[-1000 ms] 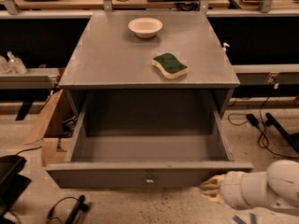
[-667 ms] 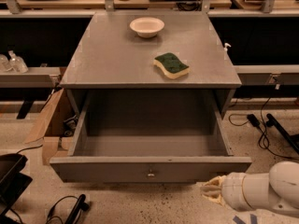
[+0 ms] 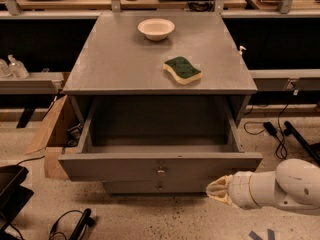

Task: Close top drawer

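Observation:
The top drawer [image 3: 160,166] is a large grey box pulled out of the grey cabinet [image 3: 160,59]. Its inside shows nothing in it. Its wide front panel carries a small metal knob [image 3: 161,172] at centre. A lower drawer front with its own knob [image 3: 160,187] shows just beneath. My gripper [image 3: 216,190] is the cream-coloured tip of the white arm [image 3: 280,186] coming in from the lower right. It sits low in front of the drawer's right end, just below the front panel.
A white bowl [image 3: 156,28] and a green-and-yellow sponge [image 3: 182,69] lie on the cabinet top. A cardboard box [image 3: 50,134] stands at the left. Cables [image 3: 272,131] run on the floor at right, and black gear [image 3: 15,194] sits at lower left.
The view has not shifted: only the drawer front now sits higher in frame. The drawer looks a little less extended. My gripper stays low by the panel's right end.

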